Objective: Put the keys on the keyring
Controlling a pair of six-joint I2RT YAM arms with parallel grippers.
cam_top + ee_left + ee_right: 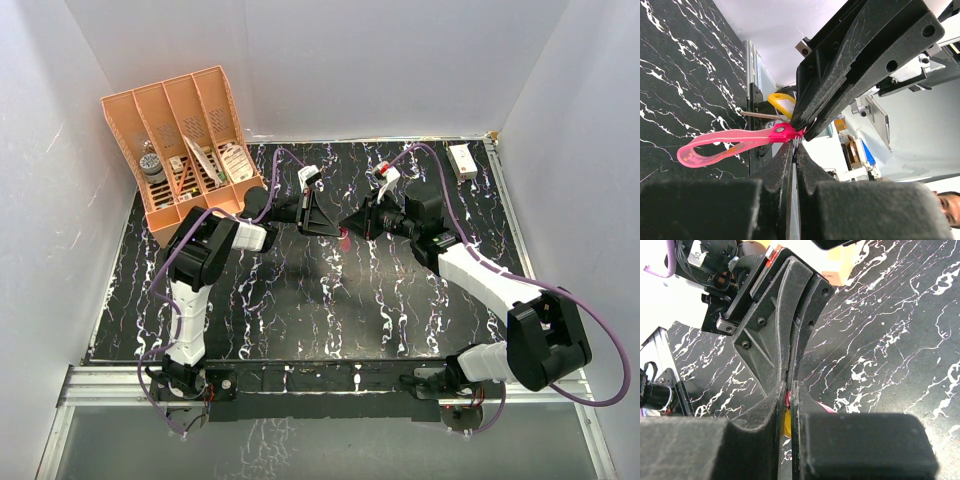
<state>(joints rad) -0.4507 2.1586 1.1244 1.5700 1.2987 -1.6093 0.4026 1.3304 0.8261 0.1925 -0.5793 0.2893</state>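
My two grippers meet tip to tip above the middle of the table. The left gripper [333, 224] is shut on the ring end of the keyring [730, 145], whose pink strap hangs free to the left. The keyring also shows as a pink speck in the top view [344, 236]. The right gripper [357, 224] is shut, and the yellow key [781, 104] sits at its tips with its thin blade pointing away. In the right wrist view the key's yellow [787, 422] shows between my right fingers [805, 405], with a bit of pink strap [827, 407] beside them. The ring itself is mostly hidden.
An orange compartment organizer [185, 140] with small items stands at the back left. A small white box [462, 160] lies at the back right. White walls enclose the black marbled table [300, 310]. Purple cables run along both arms.
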